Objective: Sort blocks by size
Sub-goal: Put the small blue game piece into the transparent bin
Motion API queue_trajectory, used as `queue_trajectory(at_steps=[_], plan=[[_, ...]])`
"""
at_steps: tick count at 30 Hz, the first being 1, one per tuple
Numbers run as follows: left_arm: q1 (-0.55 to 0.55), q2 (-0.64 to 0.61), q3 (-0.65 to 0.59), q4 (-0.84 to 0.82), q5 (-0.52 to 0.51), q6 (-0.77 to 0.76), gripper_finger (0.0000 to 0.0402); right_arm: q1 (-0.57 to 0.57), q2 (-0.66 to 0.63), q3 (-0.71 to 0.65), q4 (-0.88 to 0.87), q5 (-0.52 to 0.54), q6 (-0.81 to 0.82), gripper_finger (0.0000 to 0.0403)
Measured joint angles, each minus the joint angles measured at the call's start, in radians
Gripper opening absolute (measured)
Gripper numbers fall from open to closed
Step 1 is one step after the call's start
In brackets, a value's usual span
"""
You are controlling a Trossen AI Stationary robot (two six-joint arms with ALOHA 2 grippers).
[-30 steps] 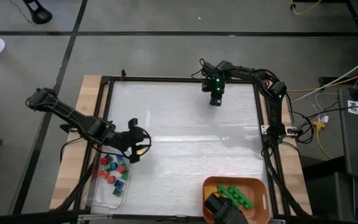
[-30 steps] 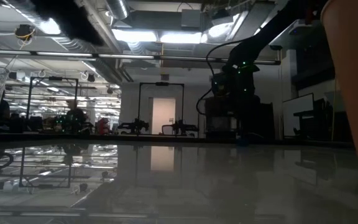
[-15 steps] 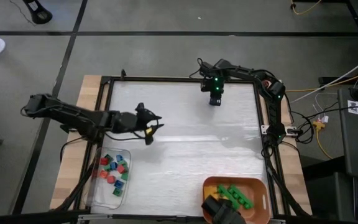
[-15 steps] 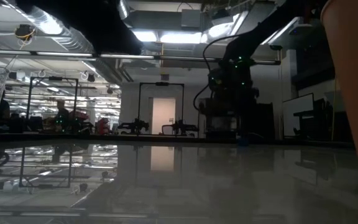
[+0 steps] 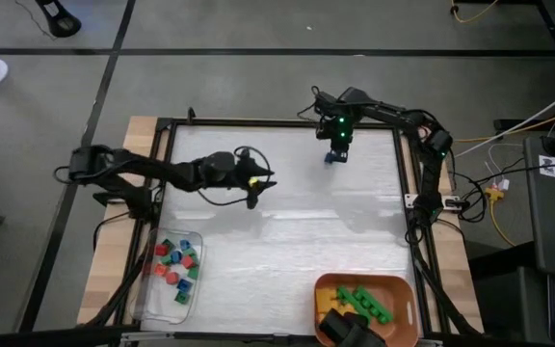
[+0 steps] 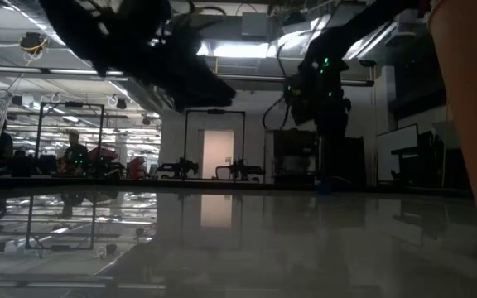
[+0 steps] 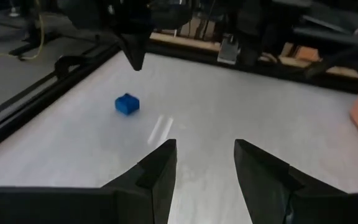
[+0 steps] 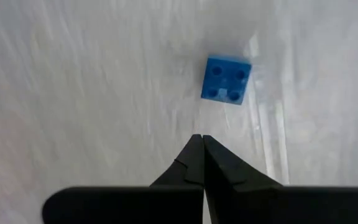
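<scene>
A small blue four-stud brick lies flat on the white table top near the far edge, right of the middle; it also shows in the high view and the left wrist view. My right gripper is shut and empty, pointing down just beside and above the brick. My left gripper is open and empty; it reaches across the middle of the table, some way left of the brick and pointing toward it.
A clear tray with several small red, green and blue bricks stands at the near left. An orange bowl with long green bricks stands at the near right. A black frame runs round the white table top.
My left gripper has left the place above the clear tray and swung toward the table's far right, out over the middle of the table toward the blue brick. The brick has stayed where it was.
</scene>
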Motion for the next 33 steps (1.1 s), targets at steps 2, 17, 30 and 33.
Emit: queue_trajectory(at_steps=[2, 17, 30, 33], plan=[[0.033, 0.054, 0.013, 0.066, 0.050, 0.001, 0.0149, 0.000, -0.040, 0.000, 0.013, 0.000, 0.037, 0.0001], [0.116, 0.429, 0.268, 0.215, 0.119, 0.030, 0.0149, -0.001, -0.221, 0.001, 0.066, 0.315, 0.474, 0.0001], [0.093, 0.469, 0.295, 0.198, 0.119, 0.024, 0.0149, -0.001, -0.209, -0.192, 0.266, 0.238, 0.511, 0.0001], [0.085, 0.469, 0.295, 0.179, 0.119, 0.024, 0.0149, -0.004, -0.209, -0.261, 0.337, 0.236, 0.506, 0.0001]])
